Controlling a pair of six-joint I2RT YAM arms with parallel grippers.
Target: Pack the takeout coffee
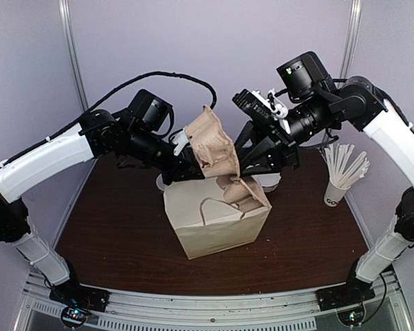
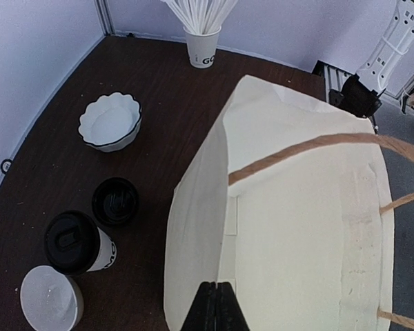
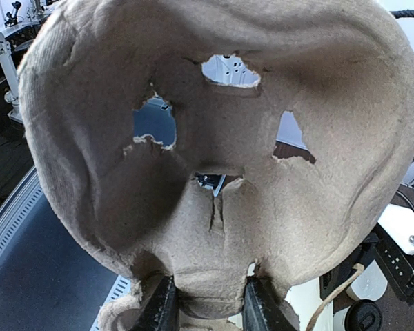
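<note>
The takeout coffee, a white cup with dark letters and a black lid on it, stands on the brown table behind the paper bag. A loose black lid lies just beside it. In the top view the cup is hidden behind the bag and the arms. My left gripper is shut, pinching the bag's upper edge. My right gripper is shut on a brown pulp cup carrier and holds it tilted above the bag's open mouth.
A white paper cup full of white sticks stands at the far right, also in the left wrist view. A scalloped white bowl and another white bowl sit near the coffee. The bag's rope handles hang loose.
</note>
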